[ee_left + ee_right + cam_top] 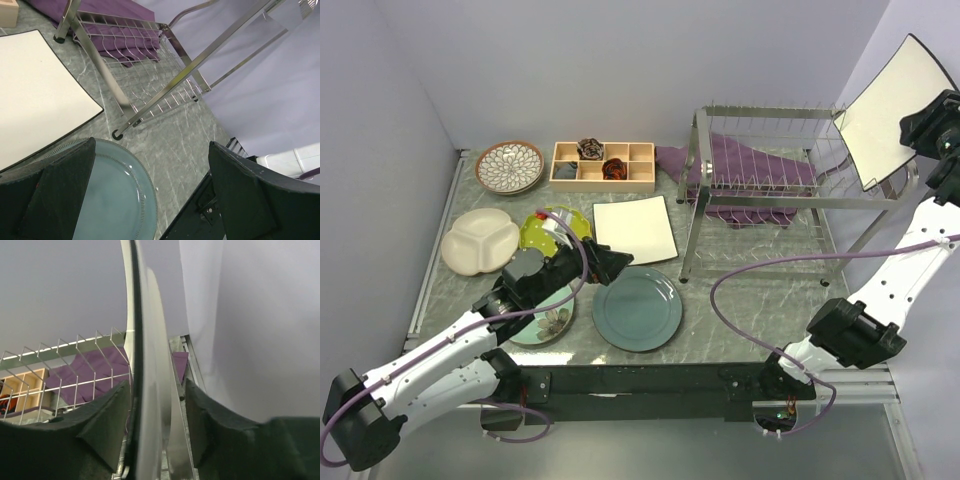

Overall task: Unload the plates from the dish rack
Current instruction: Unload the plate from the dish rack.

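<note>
- Petal-patterned plate (pixel 509 166) sits far left at the back of the table (pixel 760 290). In front of it lie the cream divided plate (pixel 480 240), the yellow-green plate (pixel 542 225) and the pale green floral plate (pixel 555 322).
- At the back, just beside the petal-patterned plate, is a wooden compartment tray (pixel 600 185) with small things in it.
- Next come the flat white square plate (pixel 635 229) and the teal plate (pixel 637 309).
- The left gripper (pixel 615 266) hangs well above those two. Its fingers are spread wide and hold nothing.
- The dish rack (pixel 790 198) stands to the right, over a purple cloth (pixel 672 160). I see no plates in its rows of tines.
- At the rack's right end the tilted white square plate (pixel 890 105) stands up on edge. I cannot tell if it rests in the rack.
- The right gripper (pixel 923 122) has one finger on each side of this plate's right edge, close in. I cannot tell if they squeeze it yet.
- I think this is the last plate to take out.
- The next move needs a firm pinch and a lift clear of the tines. Then the plate must go to a free spot on the table.
- The table top is grey-green like stone, with pale lines.
- Plain pale walls (pixel 620 60) stand on three sides.
</note>
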{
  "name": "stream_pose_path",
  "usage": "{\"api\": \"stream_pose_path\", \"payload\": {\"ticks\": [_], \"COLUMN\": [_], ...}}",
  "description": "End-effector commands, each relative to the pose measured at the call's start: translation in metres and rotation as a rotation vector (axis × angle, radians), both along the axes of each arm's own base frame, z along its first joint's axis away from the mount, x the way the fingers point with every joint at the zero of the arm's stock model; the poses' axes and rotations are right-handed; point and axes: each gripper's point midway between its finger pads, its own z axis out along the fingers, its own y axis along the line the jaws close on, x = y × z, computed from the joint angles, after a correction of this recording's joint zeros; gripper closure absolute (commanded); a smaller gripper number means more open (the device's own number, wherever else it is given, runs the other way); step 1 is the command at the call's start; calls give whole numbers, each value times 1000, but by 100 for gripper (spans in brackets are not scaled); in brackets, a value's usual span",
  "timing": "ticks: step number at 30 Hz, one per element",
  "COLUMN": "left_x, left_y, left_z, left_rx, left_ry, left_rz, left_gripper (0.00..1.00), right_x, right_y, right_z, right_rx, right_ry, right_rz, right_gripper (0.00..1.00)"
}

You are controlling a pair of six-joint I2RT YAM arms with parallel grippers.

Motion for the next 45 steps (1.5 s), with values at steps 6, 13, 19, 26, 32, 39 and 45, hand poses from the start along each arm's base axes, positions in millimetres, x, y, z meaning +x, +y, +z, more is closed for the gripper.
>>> {"api": "stream_pose_path", "payload": {"ticks": [6,13,19,26,32,39,45], "left_x": [-1,-2,-3,-3,-7,-9,-9], "left_y": [9,10,12,17,20,20,18], "left_z": [20,21,29,37,49,55,87], "left_rx": [-37,-40,-58,-79,-122,-154,-210], "left_ry": [-71,-73,-79,-65,-50,5,17], "left_rz": [32,36,43,65,70,69,66], "left_gripper": [0,1,1,1,1,1,1], "right_x": [5,-8,-28,-52,-55,-54,-51], "right_y": [10,8,19,45,74,87,94], "right_z": [18,40,80,135,159,177,194], "right_rx": [-46,-153,-254,-275,-237,-158,-28], "right_ry": [-62,-115,-249,-435,-545,-613,-678], "right_rz": [73,17,-28,-34,47,82,92], "right_gripper": [75,98,100,100,100,100,100]}}
